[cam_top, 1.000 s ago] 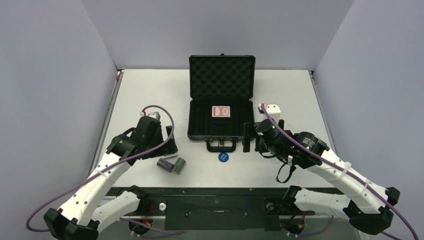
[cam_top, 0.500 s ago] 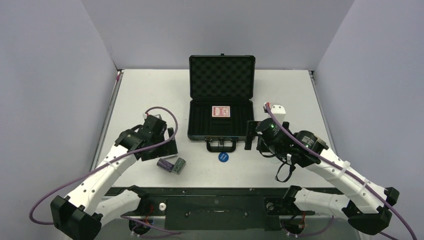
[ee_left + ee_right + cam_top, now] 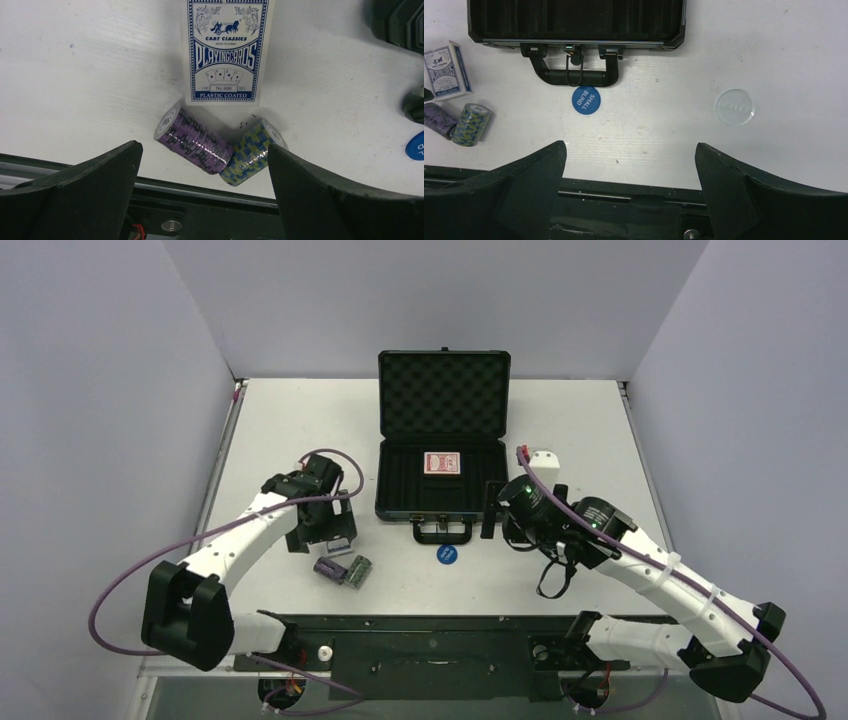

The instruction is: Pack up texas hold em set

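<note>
Chips, a purple stack [image 3: 192,142] and a green stack [image 3: 252,152], lie under my left gripper [image 3: 203,150], jaws spread ready to pinch one; my right gripper [image 3: 630,147], equally spread, overlooks the blue disc [image 3: 586,100], open case [image 3: 574,44] beyond.

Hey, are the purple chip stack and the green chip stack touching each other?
Touching. The left wrist view shows the purple chip stack lying with its lower end butted against the green chip stack, with no gap between them.

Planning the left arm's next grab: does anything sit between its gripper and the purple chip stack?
Nothing visible does. The purple chip stack lies uncovered before the open left gripper; the green chip stack only touches one end.
</note>
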You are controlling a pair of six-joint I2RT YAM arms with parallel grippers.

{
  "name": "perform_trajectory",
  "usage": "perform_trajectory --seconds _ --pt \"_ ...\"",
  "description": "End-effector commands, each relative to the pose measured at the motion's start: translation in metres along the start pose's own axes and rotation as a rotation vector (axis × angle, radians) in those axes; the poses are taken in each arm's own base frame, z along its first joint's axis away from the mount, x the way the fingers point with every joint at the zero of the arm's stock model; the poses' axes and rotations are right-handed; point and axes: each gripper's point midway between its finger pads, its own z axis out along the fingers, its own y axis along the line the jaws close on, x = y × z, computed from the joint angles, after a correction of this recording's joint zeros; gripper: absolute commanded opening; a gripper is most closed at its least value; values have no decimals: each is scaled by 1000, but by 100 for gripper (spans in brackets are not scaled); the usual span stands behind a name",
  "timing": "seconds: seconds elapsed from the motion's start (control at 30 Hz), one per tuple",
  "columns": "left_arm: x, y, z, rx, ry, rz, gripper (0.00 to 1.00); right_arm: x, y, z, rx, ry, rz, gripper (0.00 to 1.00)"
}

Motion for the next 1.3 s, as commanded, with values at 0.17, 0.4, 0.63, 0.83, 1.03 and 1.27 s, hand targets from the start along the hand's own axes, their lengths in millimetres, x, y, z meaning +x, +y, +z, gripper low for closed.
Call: perform_trajectory --seconds 0.17,0.4,0.63,0.83,1.03,1.27 --pt "-36 -26 30 31 -71 10 96 -23 18 6 -7 -29 -27 96" --pt "-33 -25 53 -6 -44 27 99 -18 18 2 -38 -25 21 95" --pt "-30 -22 65 1 -35 16 90 -12 15 3 -37 -8 21 94" --pt "-29 -20 74 4 -19 2 86 -10 14 2 -37 -5 14 94" --pt "-26 -18 81 3 -11 0 80 -11 12 0 -37 -7 13 94" --pt "-25 -22 85 35 -15 6 58 -9 10 0 -28 -3 -2 94"
